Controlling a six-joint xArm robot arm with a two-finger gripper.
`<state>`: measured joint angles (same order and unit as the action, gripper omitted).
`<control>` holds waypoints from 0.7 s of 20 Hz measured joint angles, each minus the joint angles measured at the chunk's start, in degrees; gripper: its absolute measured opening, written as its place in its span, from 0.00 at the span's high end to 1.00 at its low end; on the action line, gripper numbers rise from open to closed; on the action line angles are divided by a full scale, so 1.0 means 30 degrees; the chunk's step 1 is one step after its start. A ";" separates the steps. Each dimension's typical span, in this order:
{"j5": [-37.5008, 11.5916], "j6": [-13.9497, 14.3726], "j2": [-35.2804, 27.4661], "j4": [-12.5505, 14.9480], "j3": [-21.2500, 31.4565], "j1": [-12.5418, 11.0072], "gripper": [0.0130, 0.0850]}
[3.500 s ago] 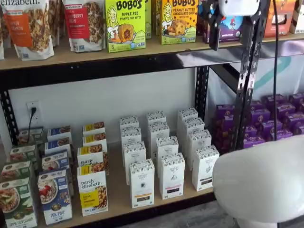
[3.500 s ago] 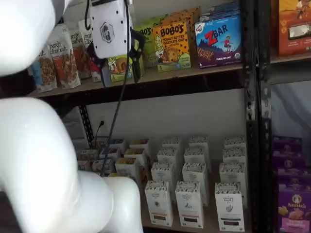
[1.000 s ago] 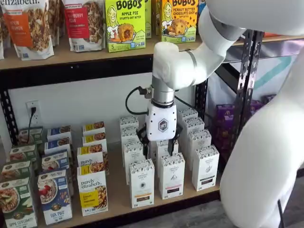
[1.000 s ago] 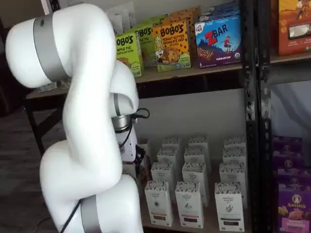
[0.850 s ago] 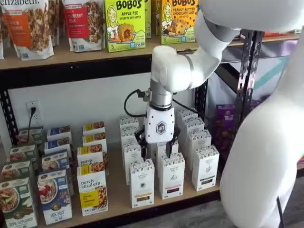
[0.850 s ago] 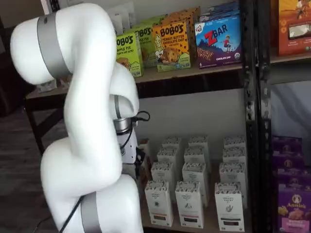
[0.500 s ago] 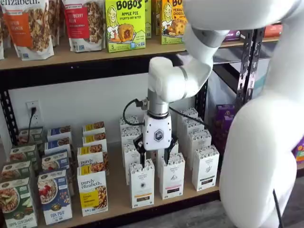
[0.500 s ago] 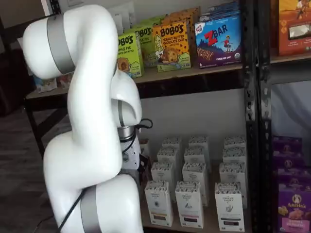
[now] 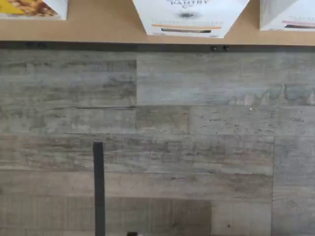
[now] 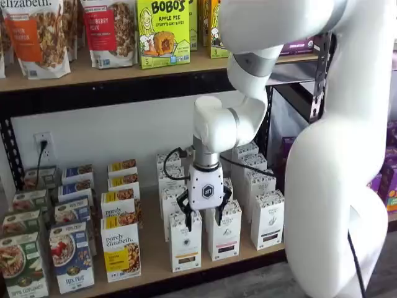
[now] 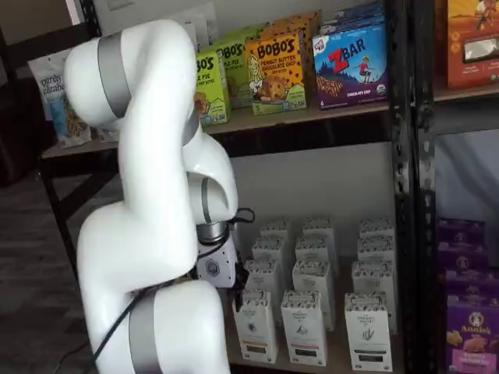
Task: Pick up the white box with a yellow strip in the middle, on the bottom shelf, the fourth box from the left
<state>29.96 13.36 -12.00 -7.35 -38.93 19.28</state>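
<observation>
The white box [image 10: 185,243] stands at the front of the bottom shelf [image 10: 154,253], tall and narrow with a speckled top band and a dark label low on its face. It also shows in a shelf view [image 11: 255,327]. In the wrist view its lower face [image 9: 189,17] shows an orange strip and a dark label at the shelf's front edge. My gripper [image 10: 203,217] hangs fingers-down in front of the front row, open and empty. One finger overlaps the white box's top band, the other the neighbouring carton [image 10: 224,231]. In a shelf view the gripper [image 11: 234,274] is partly hidden by the arm.
Purely elizabeth boxes [image 10: 121,249] stand left of the white box, more white cartons [image 10: 268,218] right and behind. Bobo's boxes [image 10: 162,31] sit on the upper shelf. A black upright [image 11: 405,195] and purple boxes [image 11: 472,327] are at the right. Grey plank floor [image 9: 157,147] lies before the shelf.
The arm has swung in from above and lowered the gripper down and slightly left, from upper-shelf height to the tops of the front-row cartons. The fingers stay open.
</observation>
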 joint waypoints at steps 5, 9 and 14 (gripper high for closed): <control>-0.1036 -0.0252 -0.1676 0.0119 -0.0754 -0.0277 0.00; -0.1559 -0.0690 -0.3098 0.0033 -0.1683 -0.0597 0.00; -0.2162 -0.1293 -0.4770 -0.0103 -0.3024 -0.1047 0.00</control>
<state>23.48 9.48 -26.31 -7.66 -48.00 16.14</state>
